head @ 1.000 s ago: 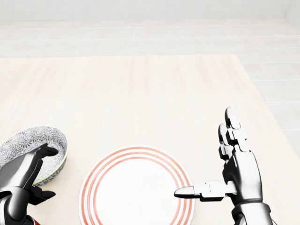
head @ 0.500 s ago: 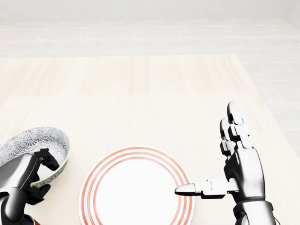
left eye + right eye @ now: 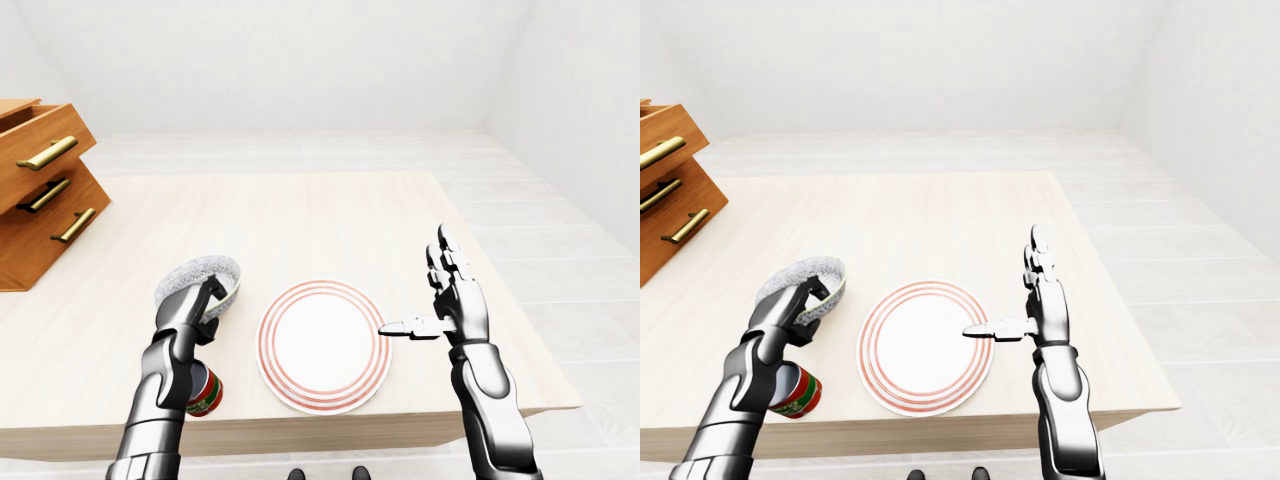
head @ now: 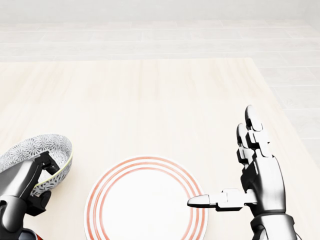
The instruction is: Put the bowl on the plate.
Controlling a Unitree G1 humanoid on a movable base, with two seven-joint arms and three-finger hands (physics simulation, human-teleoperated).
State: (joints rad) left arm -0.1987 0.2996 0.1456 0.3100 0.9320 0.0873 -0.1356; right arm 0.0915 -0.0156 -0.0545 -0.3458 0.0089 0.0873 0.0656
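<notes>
The bowl [image 4: 35, 147] has tipped steeper in my left robot hand [image 4: 22, 182], which pinches its rim, just left of the plate [image 4: 145, 200] at the desk's [image 4: 150, 100] bottom edge in the head view. I should level it, carry it right and lower it centred. My right robot hand [image 4: 260, 177] is splayed wide. The desk is pale wood in a white room, with drawers [image 3: 40, 190] at the left.

Grey patterned bowl [image 4: 47, 150] tilted, left of red-ringed white plate [image 4: 145, 203], apart
</notes>
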